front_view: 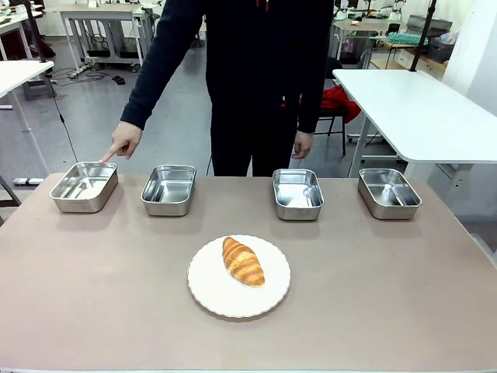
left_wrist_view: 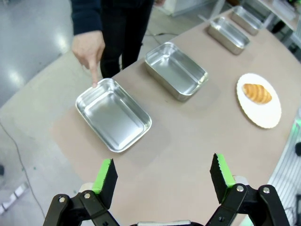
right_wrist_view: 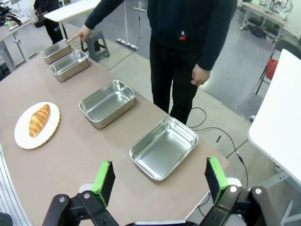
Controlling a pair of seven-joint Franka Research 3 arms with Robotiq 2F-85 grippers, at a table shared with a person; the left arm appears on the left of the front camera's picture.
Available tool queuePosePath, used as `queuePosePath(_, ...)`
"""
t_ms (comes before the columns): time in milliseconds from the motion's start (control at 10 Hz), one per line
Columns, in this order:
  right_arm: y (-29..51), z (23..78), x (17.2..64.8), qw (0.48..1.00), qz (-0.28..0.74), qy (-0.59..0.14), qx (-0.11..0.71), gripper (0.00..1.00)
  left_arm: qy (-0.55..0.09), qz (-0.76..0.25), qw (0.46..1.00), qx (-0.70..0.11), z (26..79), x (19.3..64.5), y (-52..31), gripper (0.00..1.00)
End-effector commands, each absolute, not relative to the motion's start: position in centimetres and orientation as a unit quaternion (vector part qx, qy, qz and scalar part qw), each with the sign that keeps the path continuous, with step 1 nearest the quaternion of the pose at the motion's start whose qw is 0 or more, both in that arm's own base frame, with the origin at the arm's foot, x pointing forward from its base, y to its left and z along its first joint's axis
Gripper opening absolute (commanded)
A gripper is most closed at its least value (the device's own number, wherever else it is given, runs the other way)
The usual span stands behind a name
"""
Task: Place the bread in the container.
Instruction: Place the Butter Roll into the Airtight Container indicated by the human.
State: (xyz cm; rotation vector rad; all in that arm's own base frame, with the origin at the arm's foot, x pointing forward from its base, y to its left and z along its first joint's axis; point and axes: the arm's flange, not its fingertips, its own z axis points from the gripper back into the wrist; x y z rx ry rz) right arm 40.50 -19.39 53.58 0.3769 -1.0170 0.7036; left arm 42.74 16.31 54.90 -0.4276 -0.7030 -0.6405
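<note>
A golden-brown croissant [front_view: 243, 261] lies on a round white plate [front_view: 213, 291] in the middle of the table; it also shows as the croissant [left_wrist_view: 257, 93] and the croissant [right_wrist_view: 39, 120] in the wrist views. A person's hand [front_view: 122, 141] points a finger at the far-left steel pan [front_view: 84, 186], the same pan [left_wrist_view: 114, 114] lying ahead of my open left gripper [left_wrist_view: 163, 177]. My right gripper [right_wrist_view: 160, 178] is open above the table's edge, just short of the far-right pan [right_wrist_view: 163, 148]. Both grippers are empty.
Three more steel pans stand in the far row: one [front_view: 168, 189] left of centre, one [front_view: 297, 193] right of centre, one [front_view: 388, 193] at the far right. The person stands behind the table's far edge. A white table [front_view: 419, 109] stands beyond on the right.
</note>
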Motion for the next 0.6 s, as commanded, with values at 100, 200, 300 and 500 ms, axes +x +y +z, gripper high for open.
queuePosePath(100,-19.4,53.7,40.4,0.796,0.33,-0.475,0.177,1.0,-0.262,-0.222,0.915,-0.212,54.2,42.9,4.4,1.0)
queuePosePath(200,-19.4,53.7,40.4,0.796,0.33,-0.475,0.177,1.0,-0.257,-0.176,0.922,-0.231,53.3,43.4,0.9,1.0)
queuePosePath(300,-19.4,53.7,40.4,0.796,0.33,-0.475,0.177,1.0,-0.255,-0.161,0.917,-0.262,52.3,43.9,-3.0,1.0)
queuePosePath(500,-19.4,53.7,40.4,0.796,0.33,-0.475,0.177,1.0,-0.2,-0.157,0.937,-0.238,49.7,43.3,-11.8,1.0)
